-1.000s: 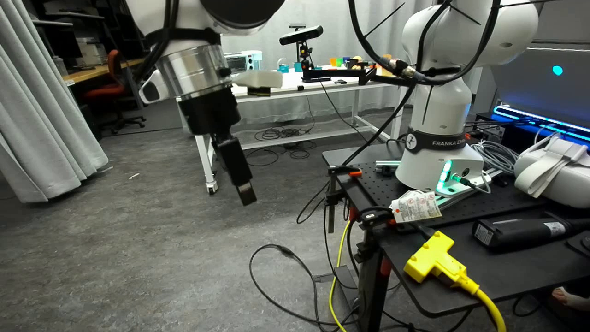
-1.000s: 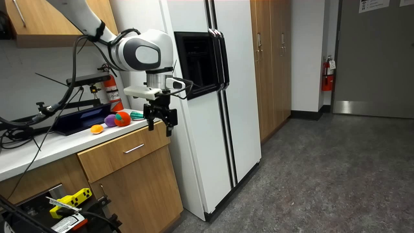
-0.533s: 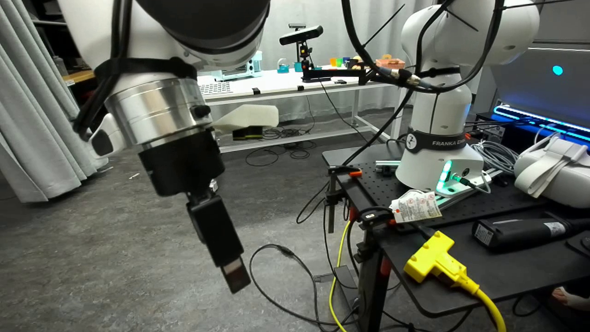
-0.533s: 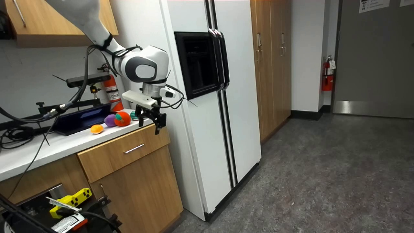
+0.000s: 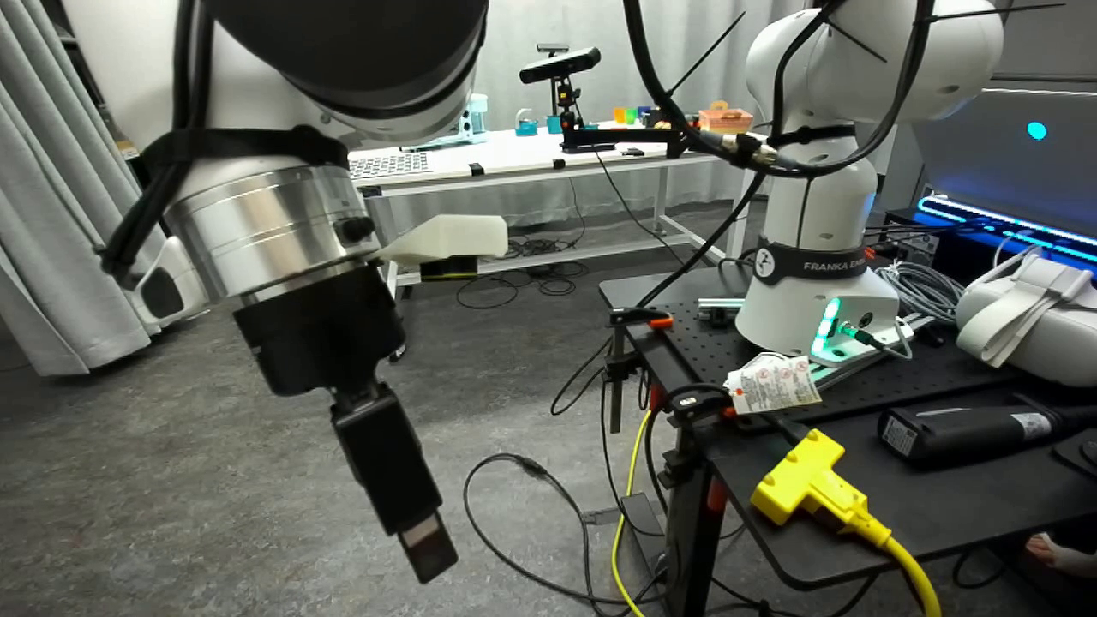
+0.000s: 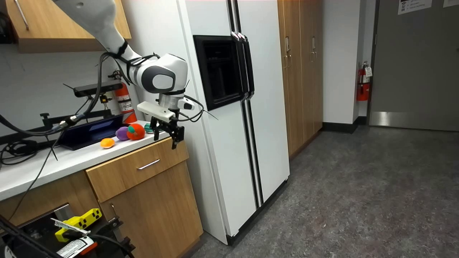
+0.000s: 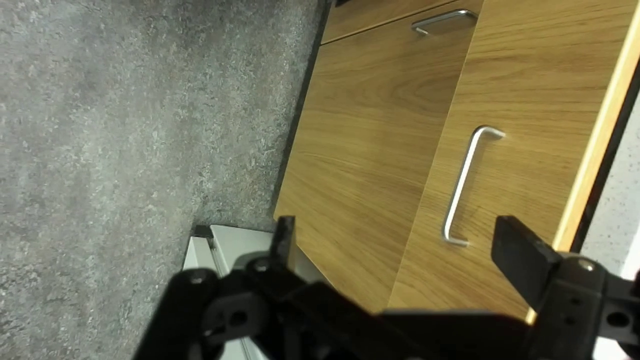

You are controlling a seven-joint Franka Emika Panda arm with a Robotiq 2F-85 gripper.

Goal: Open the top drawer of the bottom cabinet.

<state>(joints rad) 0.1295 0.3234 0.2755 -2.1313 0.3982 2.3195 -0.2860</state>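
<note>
The top drawer [image 6: 118,179] is light-brown wood under the white counter and looks closed; its white inside is hidden. Its front also fills the right of the wrist view [image 7: 540,115]. A silver bar handle [image 7: 462,182] is fixed on the front and shows in an exterior view [image 6: 148,164]. My gripper [image 7: 395,222] is open and empty. Its fingers stand wide apart, and the handle lies beyond them, apart from both, nearer the right finger [image 7: 522,260]. In an exterior view my gripper [image 6: 165,142] hangs before the drawer's fridge-side end, above handle height. It also shows side-on [image 5: 433,553].
A cabinet door [image 7: 370,145] with its own handle [image 7: 445,20] is below the drawer. A white fridge [image 6: 229,143] stands close beside it. Toy produce [image 6: 136,132] and a laptop [image 6: 91,130] sit on the counter [image 6: 71,161]. A black cart [image 5: 926,506] carries a yellow power splitter [image 5: 810,484].
The arm and gripper have moved slightly left in both exterior views, and look lower and larger in one of them. Most movement came in the first half second. The drawer has not moved.
</note>
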